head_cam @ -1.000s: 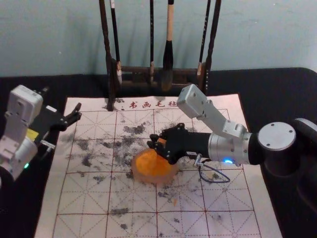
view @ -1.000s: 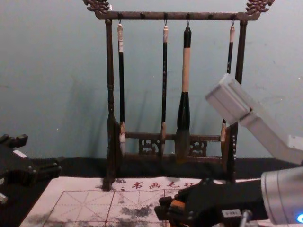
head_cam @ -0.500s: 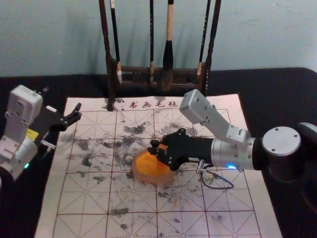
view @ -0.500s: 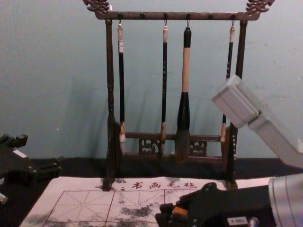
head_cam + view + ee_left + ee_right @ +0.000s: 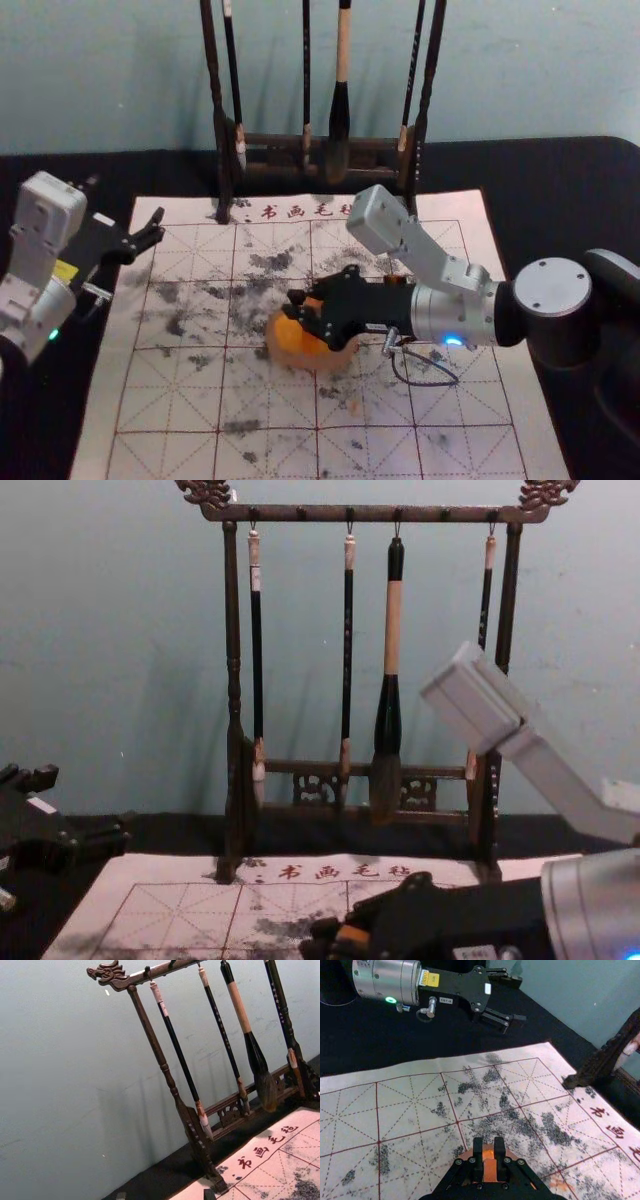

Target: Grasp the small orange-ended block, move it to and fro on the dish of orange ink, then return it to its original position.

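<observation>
Jaws clamped on the orange block [image 5: 490,1171], I hold my right gripper [image 5: 298,304] over the dish [image 5: 312,363]. From my right wrist I see the block squarely between my fingers; the head view half hides it but gives me the orange ink [image 5: 286,337] pooled inside the rim. I cannot tell whether the block touches the ink. Around the dish, the smudged grid sheet [image 5: 370,405] leaves me flat room toward its near and side edges. My left gripper [image 5: 125,203] idles by the sheet's far left corner, jaws apart, above the black counter [image 5: 560,190]. Beyond, brushes hang from the rack [image 5: 233,680].
</observation>
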